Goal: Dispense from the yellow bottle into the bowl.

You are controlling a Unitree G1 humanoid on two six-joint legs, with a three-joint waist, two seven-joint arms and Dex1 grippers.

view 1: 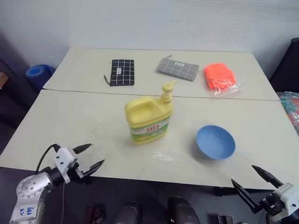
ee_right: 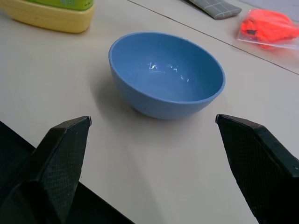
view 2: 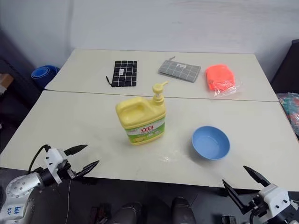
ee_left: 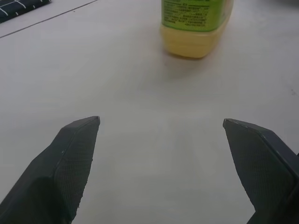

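1. Cream tabletop (view 1: 70,126), two tables butted w/ a seam just behind the yellow bottle (view 1: 148,117).
2. Yellow bottle stood upright mid-table, pump on top.
3. Light-blue bowl (view 1: 215,142) sat near the bottle, on its right, apart.
4. Left gripper (view 1: 90,158) hung at the near edge, left of the bottle, jaws wide, holding nothing.
5. Right gripper (view 1: 252,179) near edge, past the bowl from the bottle, jaws wide, holding nothing.

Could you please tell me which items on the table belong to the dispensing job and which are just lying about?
Belongs to the job:
- yellow pump bottle, upright at the table's middle
- light-blue bowl, to the bottle's right, apart from it

Just lying about, along the far side:
- black grid-patterned pouch
- grey checked pouch
- orange cloth in a clear bag
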